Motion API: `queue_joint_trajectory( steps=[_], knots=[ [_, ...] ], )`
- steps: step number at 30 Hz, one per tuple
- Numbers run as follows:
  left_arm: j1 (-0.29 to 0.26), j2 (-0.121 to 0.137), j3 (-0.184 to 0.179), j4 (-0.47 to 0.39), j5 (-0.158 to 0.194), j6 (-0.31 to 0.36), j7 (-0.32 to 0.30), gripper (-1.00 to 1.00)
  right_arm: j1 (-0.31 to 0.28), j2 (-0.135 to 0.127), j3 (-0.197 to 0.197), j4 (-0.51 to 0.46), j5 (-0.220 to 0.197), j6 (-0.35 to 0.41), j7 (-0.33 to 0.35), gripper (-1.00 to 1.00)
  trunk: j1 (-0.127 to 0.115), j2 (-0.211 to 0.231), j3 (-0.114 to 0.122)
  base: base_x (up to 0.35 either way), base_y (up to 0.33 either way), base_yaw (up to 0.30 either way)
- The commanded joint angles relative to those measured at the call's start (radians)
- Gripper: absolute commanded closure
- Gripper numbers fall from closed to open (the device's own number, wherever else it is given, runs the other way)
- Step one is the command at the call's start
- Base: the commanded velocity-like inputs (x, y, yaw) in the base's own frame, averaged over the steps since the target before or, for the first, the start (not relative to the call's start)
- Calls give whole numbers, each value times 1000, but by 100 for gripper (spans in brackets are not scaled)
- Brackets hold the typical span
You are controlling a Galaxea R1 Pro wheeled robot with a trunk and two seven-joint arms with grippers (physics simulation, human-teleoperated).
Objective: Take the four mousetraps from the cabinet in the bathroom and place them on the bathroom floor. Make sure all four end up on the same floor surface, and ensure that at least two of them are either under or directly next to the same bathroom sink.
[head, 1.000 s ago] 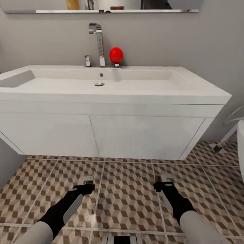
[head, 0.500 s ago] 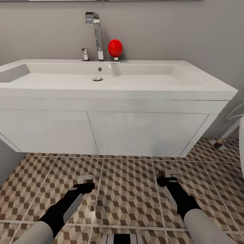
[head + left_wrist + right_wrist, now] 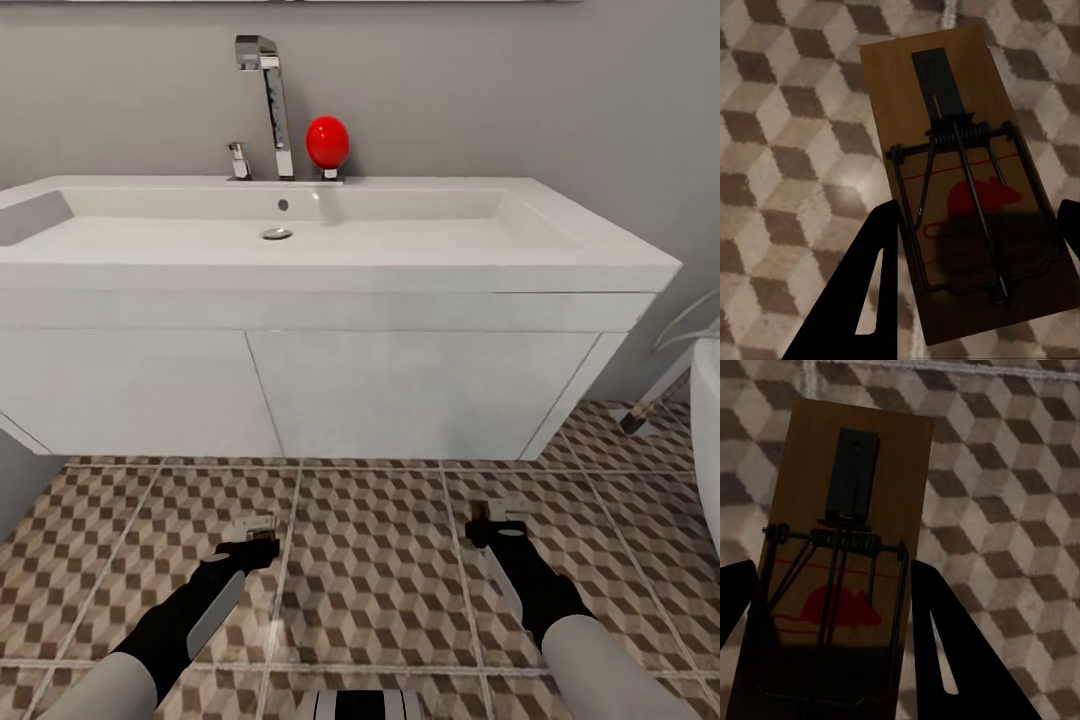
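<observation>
While both arms were held low before the white sink [image 3: 330, 270], a mousetrap [image 3: 964, 187] was clamped by the left gripper [image 3: 252, 537] at seven o'clock, another mousetrap [image 3: 840, 562] gripped by the right gripper [image 3: 490, 525] at five o'clock, above the cube-patterned floor tiles [image 3: 370, 570].

Head view: mirror cut at 12 o'clock; traps too small. Left wrist: right finger [image 3: 1070, 225] cut at 3 o'clock.

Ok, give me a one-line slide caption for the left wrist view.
Left gripper holding a wooden mousetrap with a red mouse print above the cube-patterned bathroom floor.
</observation>
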Motion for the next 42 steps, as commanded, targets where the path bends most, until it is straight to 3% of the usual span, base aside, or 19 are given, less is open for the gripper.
queue_joint_trajectory(
  steps=[1, 5, 9, 15, 38, 42],
  knots=[
    [-1, 1, -8, -2, 8, 2, 11, 100, 0, 1, 3, -1, -3, 5, -4, 100, 0, 0, -1, -102, 0, 0],
    [-1, 1, -9, -2, 9, 2, 9, 100, 0, 53, 12, 8, 43, 4, -5, 100, 0, 0, -1, -38, 0, 0],
    [-1, 0, -8, -7, 10, 2, 10, 100, 0, 74, 14, 11, 87, 4, -5, 100, 0, 0, -1, -6, 0, 0],
    [-1, 1, -4, -47, 9, 2, 11, 100, 0, 78, 12, 12, 91, 5, -4, 100, 0, 0, -1, 0, 0, 0],
    [-1, 0, -4, -53, 9, 8, 8, 100, 0, 78, 2, 14, 84, 15, -3, 100, 0, 0, -1, 0, 0, 0],
    [-1, 0, -8, -53, 9, 6, 8, 100, 0, 78, 2, 12, 84, 9, -3, 100, 1, -1, -16, 0, 0, 0]
  ],
)
